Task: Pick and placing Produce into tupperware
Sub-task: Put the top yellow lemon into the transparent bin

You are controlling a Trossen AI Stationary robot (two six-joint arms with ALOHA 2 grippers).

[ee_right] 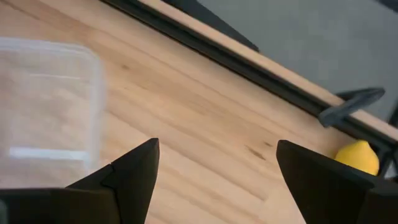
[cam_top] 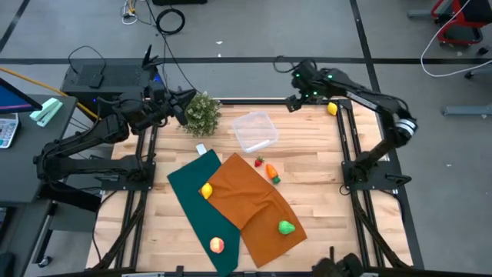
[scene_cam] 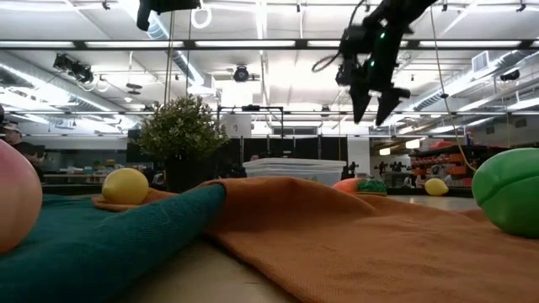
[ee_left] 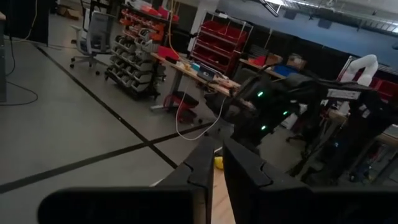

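Note:
The clear tupperware (cam_top: 255,131) stands on the table's far middle. Produce lies spread about. A yellow piece (cam_top: 332,108) sits at the far right corner. A red one (cam_top: 259,161) and an orange one (cam_top: 273,174) rest on the wood. Another yellow piece (cam_top: 206,190) and a peach-coloured one (cam_top: 217,245) lie on the green cloth, and a green one (cam_top: 286,227) on the orange cloth. My right gripper (cam_top: 294,102) hangs open above the far edge, between the tupperware (ee_right: 50,106) and the yellow piece (ee_right: 357,157), holding nothing. My left gripper (cam_top: 183,108) is shut and level beside the potted plant.
A bushy potted plant (cam_top: 202,113) stands at the far left, close to my left gripper. A green cloth (cam_top: 192,211) and an orange cloth (cam_top: 254,201) overlap across the table's middle and near side. Dark frame rails (cam_top: 347,138) run along the table's sides.

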